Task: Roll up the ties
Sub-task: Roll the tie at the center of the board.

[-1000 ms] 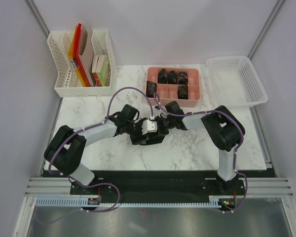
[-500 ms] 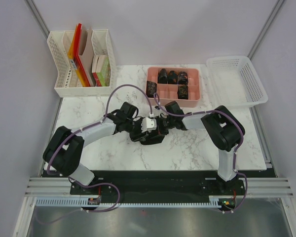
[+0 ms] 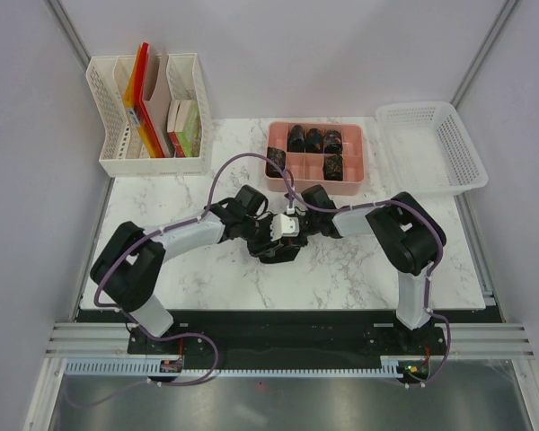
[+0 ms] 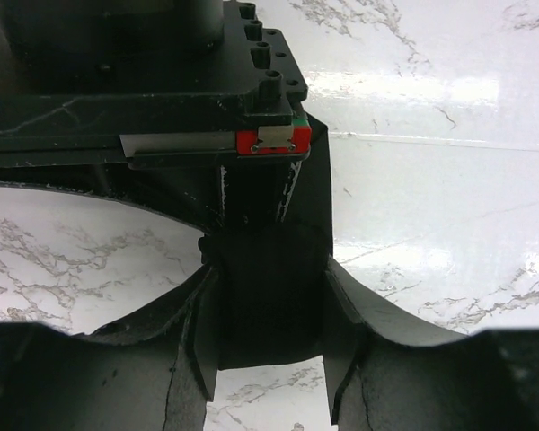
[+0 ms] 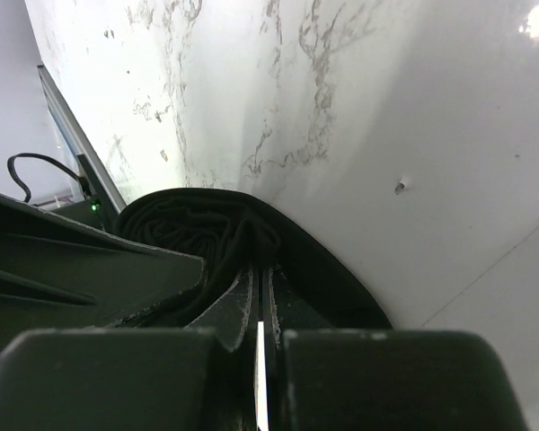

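At table's left rear, white perforated plastic file rack (image 3: pixel 108 117) standing, holding orange folders (image 3: pixel 139 90). Centre: left gripper (image 4: pixel 268 269) closing on soft black fabric tie (image 4: pixel 269 314), matte strip filling gap between fingers (image 4: pixel 193 341). Right gripper (image 5: pixel 259 283) pinching same tie's rounded folds; coil partly hidden, pattern hard to make out. Pink plastic tray (image 3: pixel 351 141) holding rolled ties (image 3: pixel 314 139). White mesh basket (image 3: pixel 458 153) sitting rightmost.

Arms bent inward, L gripper (image 4: pixel 269 359) & R gripper (image 5: pixel 259 310) tip-to-tip, R pinching tie (image 4: pixel 268 287), L closing on it.

Lab robot cell: plain wall panels (image 3: pixel 18 135), marble table (image 3: pixel 341 269).
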You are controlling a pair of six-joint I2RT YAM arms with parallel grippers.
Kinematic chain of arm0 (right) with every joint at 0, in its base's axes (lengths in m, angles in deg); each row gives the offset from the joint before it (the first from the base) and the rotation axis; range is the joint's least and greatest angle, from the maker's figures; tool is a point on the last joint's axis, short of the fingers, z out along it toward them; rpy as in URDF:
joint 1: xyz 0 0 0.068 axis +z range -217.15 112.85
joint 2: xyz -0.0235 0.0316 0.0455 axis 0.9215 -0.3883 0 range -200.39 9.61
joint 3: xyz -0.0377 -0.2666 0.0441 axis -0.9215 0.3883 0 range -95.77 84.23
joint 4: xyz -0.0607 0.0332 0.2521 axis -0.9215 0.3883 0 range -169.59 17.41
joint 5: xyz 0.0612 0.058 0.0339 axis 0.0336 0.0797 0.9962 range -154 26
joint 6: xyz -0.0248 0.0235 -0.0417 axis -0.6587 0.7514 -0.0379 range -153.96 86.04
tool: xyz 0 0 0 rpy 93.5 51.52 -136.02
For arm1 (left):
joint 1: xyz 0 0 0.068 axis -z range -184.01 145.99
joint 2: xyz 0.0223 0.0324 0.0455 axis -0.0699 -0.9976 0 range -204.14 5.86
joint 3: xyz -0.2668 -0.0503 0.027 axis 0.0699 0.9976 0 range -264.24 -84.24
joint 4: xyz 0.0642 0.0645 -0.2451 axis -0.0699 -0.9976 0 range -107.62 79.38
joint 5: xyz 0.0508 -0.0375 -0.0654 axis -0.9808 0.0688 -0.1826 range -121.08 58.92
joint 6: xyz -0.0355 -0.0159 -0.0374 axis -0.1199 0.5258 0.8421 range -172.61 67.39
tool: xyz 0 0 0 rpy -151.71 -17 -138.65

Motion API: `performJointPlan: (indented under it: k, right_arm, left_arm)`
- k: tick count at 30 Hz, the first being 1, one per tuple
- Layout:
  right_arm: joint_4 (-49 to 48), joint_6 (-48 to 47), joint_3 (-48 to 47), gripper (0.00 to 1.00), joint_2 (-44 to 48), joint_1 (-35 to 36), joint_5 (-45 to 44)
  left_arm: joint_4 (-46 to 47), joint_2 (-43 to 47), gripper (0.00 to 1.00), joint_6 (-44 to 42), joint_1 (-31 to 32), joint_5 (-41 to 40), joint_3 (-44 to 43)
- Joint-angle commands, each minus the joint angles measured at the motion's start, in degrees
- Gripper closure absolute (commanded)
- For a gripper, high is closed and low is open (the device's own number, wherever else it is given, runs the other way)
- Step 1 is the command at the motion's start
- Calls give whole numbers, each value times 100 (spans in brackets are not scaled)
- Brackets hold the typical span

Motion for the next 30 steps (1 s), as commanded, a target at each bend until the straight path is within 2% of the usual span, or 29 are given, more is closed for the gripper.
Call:
performJointPlan:
  k: [1,4,12,19,28,30]
  right_arm:
    - [-208,266,298,100,-158,80,-191]
    - [-744,539,413,100,-158,115,55]
    - [-1071,706,150,100,-474,441,196]
    - [-342,171,-70,92,-343,292,126]
    - [361,-181,-465,89,-325,116,240]
    - [449,-217,-562,84,-333,98,231]
  left_arm:
    - [-244,-345,51,305,244,-141,-63]
    - [-306,-336,52,357,244,-291,7]
    - [-429,-169,57,630,252,-511,350]
    - [-596,-468,61,691,252,-757,570]
    - [-736,-977,68,920,358,-1118,561]
    - [-754,-1030,69,964,384,-1196,561]
